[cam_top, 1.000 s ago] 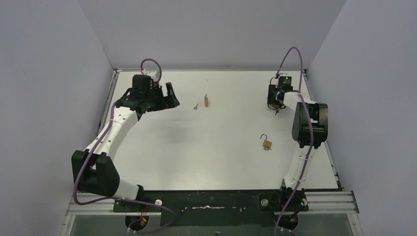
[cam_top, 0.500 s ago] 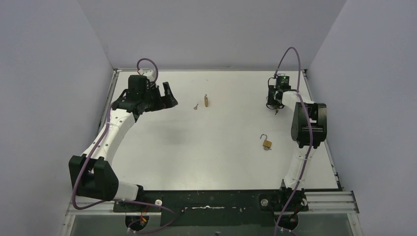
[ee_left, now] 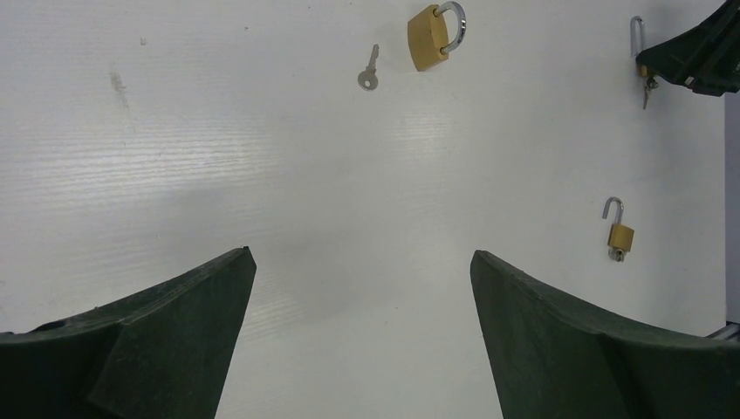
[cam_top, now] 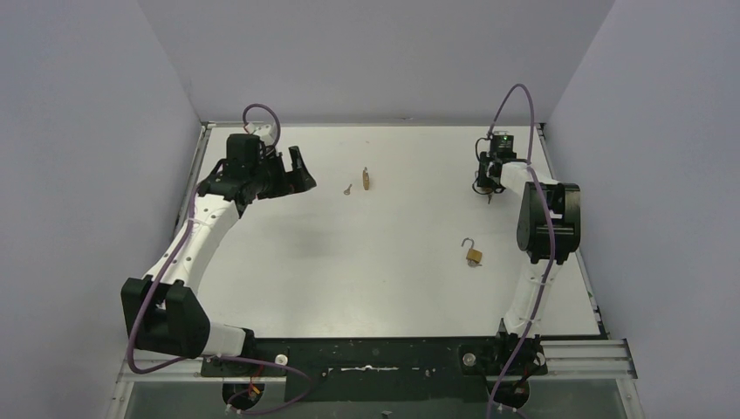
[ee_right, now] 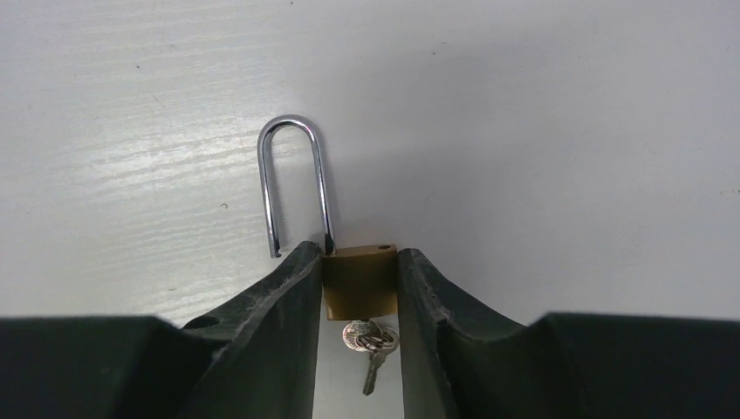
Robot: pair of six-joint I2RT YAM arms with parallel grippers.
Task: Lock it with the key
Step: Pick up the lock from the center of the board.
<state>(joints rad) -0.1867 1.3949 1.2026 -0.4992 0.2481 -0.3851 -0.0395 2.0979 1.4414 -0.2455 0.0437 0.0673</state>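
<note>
Right gripper point(ee_right: 358, 253): the jaws stand narrow, one finger against each flat side of the brass padlock point(ee_right: 359, 284). From the wrist view I read contact on both sides, so I record it as gripped. How firmly, I cannot tell.

Padlock condition: it lies on the table point(cam_top: 349, 279) at the far right, near the back corner. The shackle point(ee_right: 292, 175) is up and open, its free end hanging clear beside the left finger's tip. The key point(ee_right: 371, 345) sits in the keyway at the bottom, between the fingers.

Left gripper point(ee_left: 362, 257): jaws wide apart, holding nothing, hovering at the far left of the table. Ahead of it lie a second padlock point(ee_left: 429, 37) with a loose key point(ee_left: 369, 70) just beside it. A small padlock point(ee_left: 620, 236), shackle open, lies well apart, nearer the right arm.

Step in hand, in my judgement: securing the body before closing the shackle.

Recommendations:
- Keep the hold square on the flat sides and clear of the key.
- Line the free leg up over its hole before pressing down.
- Bring the idle left arm across to press the shackle or turn the key.

Risk: the smooth brass may twist between the fingers.
</note>
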